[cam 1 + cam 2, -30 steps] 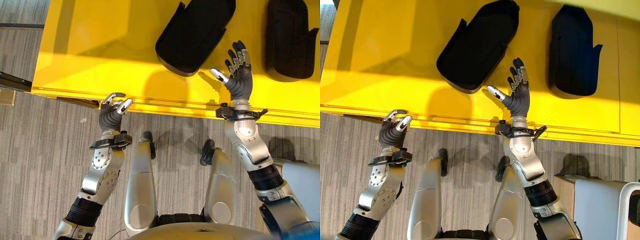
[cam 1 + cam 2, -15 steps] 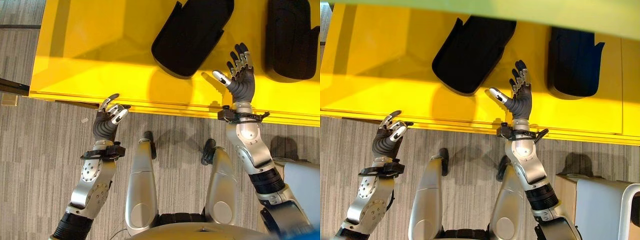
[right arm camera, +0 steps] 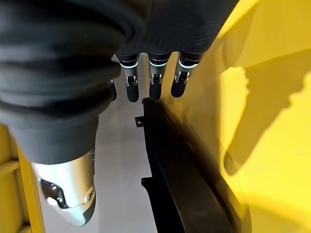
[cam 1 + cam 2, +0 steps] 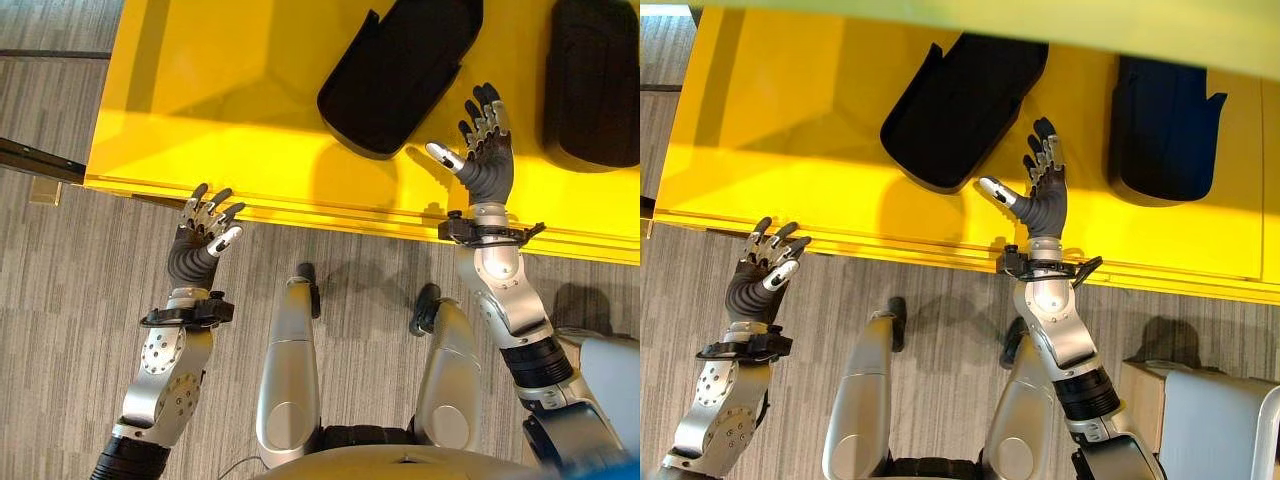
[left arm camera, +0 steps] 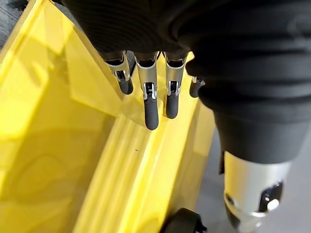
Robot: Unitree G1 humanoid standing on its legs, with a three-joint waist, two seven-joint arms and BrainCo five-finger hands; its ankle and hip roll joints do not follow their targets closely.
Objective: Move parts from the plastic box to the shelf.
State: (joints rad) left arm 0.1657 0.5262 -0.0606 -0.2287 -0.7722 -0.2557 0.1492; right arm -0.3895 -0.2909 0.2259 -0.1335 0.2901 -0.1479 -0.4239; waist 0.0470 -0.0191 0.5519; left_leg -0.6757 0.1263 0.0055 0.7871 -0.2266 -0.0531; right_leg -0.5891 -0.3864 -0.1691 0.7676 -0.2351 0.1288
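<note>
Left hand [image 4: 203, 236]: a second ago its fingers were spread at the near lip of the yellow box [image 4: 200, 110]; they are still spread, and the hand sits lower left of frame, off the lip, holding nothing. Right hand [image 4: 483, 150]: unchanged, fingers spread, empty, over the box floor at centre right. Two black parts lie in the box, one [image 4: 400, 65] at upper centre just beside the right hand, the other [image 4: 595, 80] at upper right. Judgement: no part is gripped yet; the nearer part is the likely pick.
</note>
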